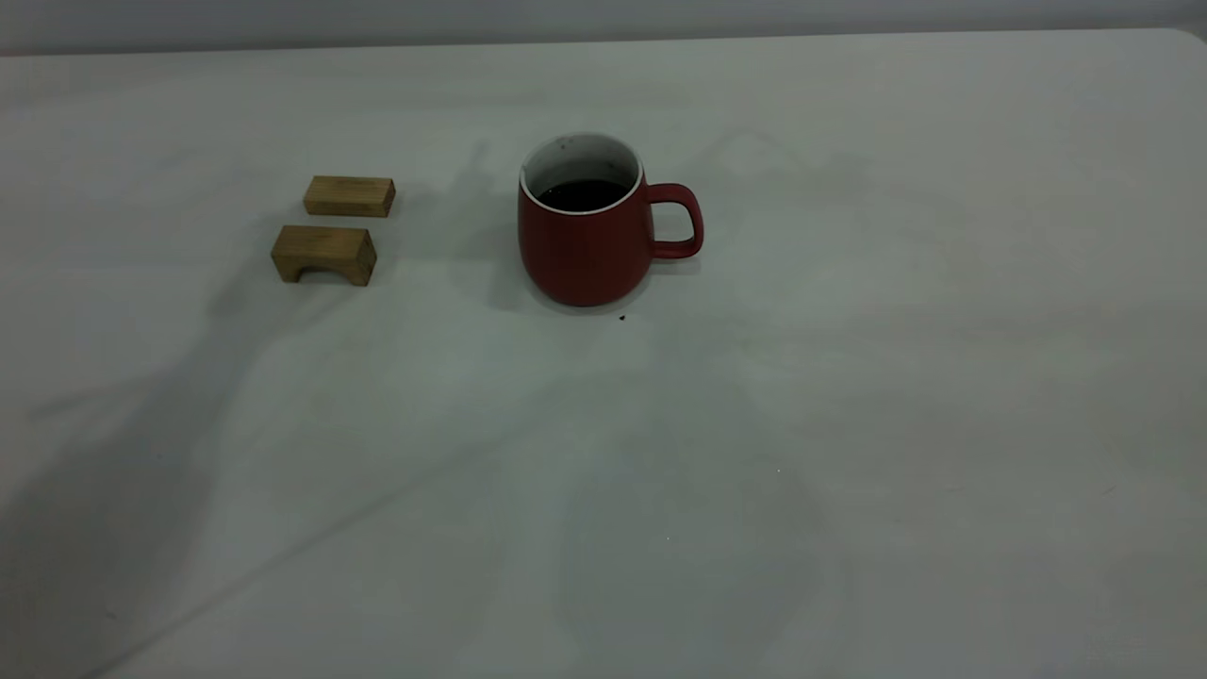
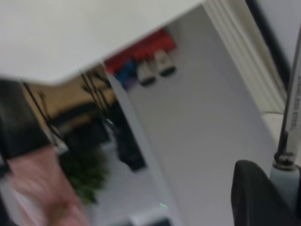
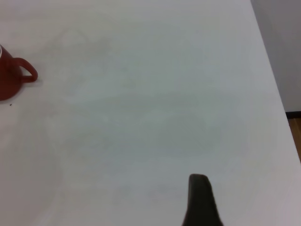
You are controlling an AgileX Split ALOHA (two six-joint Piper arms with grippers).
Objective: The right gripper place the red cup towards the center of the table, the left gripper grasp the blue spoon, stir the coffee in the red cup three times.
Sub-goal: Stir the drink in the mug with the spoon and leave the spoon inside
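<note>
The red cup [image 1: 585, 245] stands upright near the middle of the table [image 1: 849, 424], handle to the right, with dark coffee [image 1: 583, 194] inside. Neither gripper shows in the exterior view. In the left wrist view my left gripper [image 2: 275, 188] is raised off the table and faces the room beyond the table's edge. The blue spoon [image 2: 285, 181] rests against its black finger [image 2: 251, 195], pale handle in the grip and thin metal neck sticking out. My right gripper [image 3: 200, 200] hovers over bare table far from the cup [image 3: 11, 80], close to the table's edge.
Two wooden blocks lie left of the cup: a flat one [image 1: 349, 196] and an arched one [image 1: 323, 255]. The left wrist view shows room clutter and a green plant [image 2: 84, 174] beyond the table's edge. Floor [image 3: 295, 136] shows past the table's side.
</note>
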